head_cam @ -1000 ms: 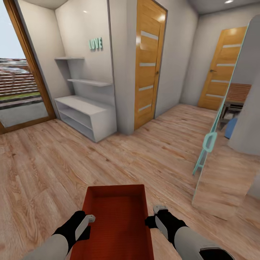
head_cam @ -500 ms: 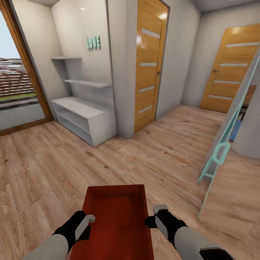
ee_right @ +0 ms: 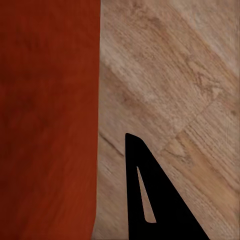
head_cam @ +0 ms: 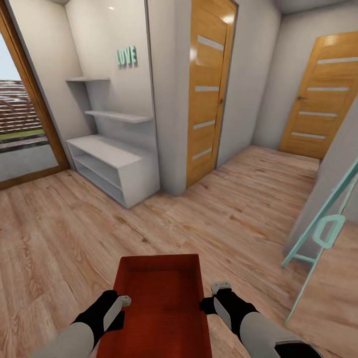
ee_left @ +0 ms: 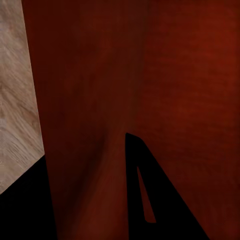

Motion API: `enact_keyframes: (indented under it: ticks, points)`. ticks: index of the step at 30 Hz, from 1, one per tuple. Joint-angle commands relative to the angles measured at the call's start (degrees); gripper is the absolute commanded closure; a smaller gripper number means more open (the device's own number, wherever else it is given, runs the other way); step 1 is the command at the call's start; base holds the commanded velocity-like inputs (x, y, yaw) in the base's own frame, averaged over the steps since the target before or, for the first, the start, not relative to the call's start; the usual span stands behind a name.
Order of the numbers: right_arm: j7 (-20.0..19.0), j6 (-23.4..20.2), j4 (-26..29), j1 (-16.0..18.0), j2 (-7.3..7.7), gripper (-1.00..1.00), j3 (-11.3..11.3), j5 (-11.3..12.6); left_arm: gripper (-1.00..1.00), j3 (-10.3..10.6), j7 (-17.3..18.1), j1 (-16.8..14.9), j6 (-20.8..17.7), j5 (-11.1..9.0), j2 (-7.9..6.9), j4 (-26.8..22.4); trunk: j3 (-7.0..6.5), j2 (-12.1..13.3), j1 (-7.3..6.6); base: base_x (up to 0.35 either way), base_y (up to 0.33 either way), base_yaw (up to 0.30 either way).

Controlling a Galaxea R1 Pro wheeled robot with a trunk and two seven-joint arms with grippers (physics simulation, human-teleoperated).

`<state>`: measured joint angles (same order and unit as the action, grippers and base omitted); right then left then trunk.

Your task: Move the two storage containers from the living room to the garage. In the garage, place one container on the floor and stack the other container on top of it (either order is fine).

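1. Wood-plank floor all round; two wooden doors at 12–1 o'clock.
2. Storage container at 6 o'clock – carried low btwn both arms.
3. Left gripper & right gripper press its side walls; jaw state – can't tell.

Orange-red box, black grippers either side. Pale wood-plank floor with streaky grain, honey-orange doors striped with frosted bars, white shelves, mint-green letters.
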<state>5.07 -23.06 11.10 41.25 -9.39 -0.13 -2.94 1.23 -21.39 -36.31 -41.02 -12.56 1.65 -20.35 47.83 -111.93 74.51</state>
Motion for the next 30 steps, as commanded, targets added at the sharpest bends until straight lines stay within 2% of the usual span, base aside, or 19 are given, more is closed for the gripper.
enact_keyframes:
  ticks: [1,13,24,30]
  points:
    - [0.38,-0.49,0.07,-0.03,2.00,1.00,0.57,-1.80,1.00,-0.27,-0.13,-0.07,0.59,-3.61,-0.05,-0.13,0.05,-0.02,0.03,0.342,0.085,0.000]
    - [0.38,-0.49,0.07,-0.03,2.00,1.00,0.57,-1.80,1.00,-0.27,-0.08,-0.07,1.94,-3.61,-0.02,-0.03,0.05,-0.02,0.03,0.342,0.095,-0.002]
    - [0.38,-0.49,0.07,-0.03,2.09,1.00,0.57,-1.80,1.00,-0.26,-0.11,-0.07,2.00,-3.61,-0.01,0.03,0.05,-0.02,0.03,0.342,0.097,-0.221]
    - [0.38,-0.49,-0.01,-0.03,2.08,1.00,0.56,-1.85,1.00,-0.26,-0.13,-0.07,2.00,-3.61,-0.02,0.03,0.05,-0.02,0.03,0.342,0.097,-0.048]
